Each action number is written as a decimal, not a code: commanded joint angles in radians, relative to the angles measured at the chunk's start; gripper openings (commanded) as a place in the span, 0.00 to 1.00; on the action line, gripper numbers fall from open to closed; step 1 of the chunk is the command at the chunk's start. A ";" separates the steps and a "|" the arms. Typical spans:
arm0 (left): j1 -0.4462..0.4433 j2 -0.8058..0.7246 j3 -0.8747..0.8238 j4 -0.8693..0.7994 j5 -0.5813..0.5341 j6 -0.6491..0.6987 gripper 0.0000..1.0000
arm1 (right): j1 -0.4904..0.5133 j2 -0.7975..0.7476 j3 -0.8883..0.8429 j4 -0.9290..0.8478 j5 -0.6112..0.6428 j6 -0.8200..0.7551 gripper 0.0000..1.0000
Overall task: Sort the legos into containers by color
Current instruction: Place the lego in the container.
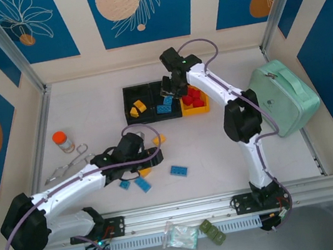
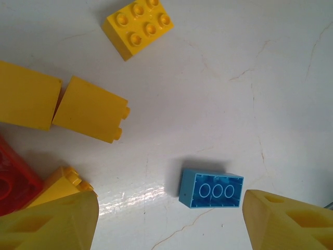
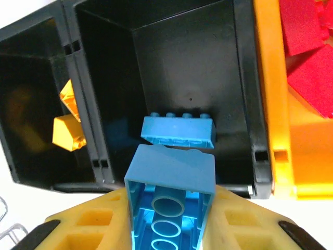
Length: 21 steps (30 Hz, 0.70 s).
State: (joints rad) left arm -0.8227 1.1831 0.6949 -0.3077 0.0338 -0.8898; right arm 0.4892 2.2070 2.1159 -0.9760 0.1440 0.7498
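Right claw [image 3: 169, 224] grips a blue brick [image 3: 171, 172] above the middle black bin [image 3: 208, 67]; left claw [image 2: 171, 224] hangs wide open.

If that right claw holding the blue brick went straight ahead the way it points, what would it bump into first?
Probably the blue brick lying in the middle black bin, just ahead of the held brick; depth is unclear.

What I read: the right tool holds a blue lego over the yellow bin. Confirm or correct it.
Wrong bin: the right tool holds a blue lego over the middle black bin, as the right wrist view shows.
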 commanded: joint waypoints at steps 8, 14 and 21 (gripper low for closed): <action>0.012 -0.025 -0.022 0.002 0.001 -0.008 0.73 | -0.015 0.242 0.328 -0.148 -0.042 -0.022 0.32; 0.016 -0.038 -0.043 -0.007 -0.009 -0.021 0.73 | -0.019 0.313 0.406 -0.158 -0.053 -0.003 0.34; 0.022 -0.052 -0.055 -0.018 -0.016 -0.022 0.73 | -0.011 0.324 0.439 -0.173 -0.049 0.002 0.46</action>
State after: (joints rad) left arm -0.8143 1.1526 0.6548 -0.3088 0.0319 -0.8997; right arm 0.4755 2.5290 2.5141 -1.1103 0.1226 0.7418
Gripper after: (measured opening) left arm 0.730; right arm 0.451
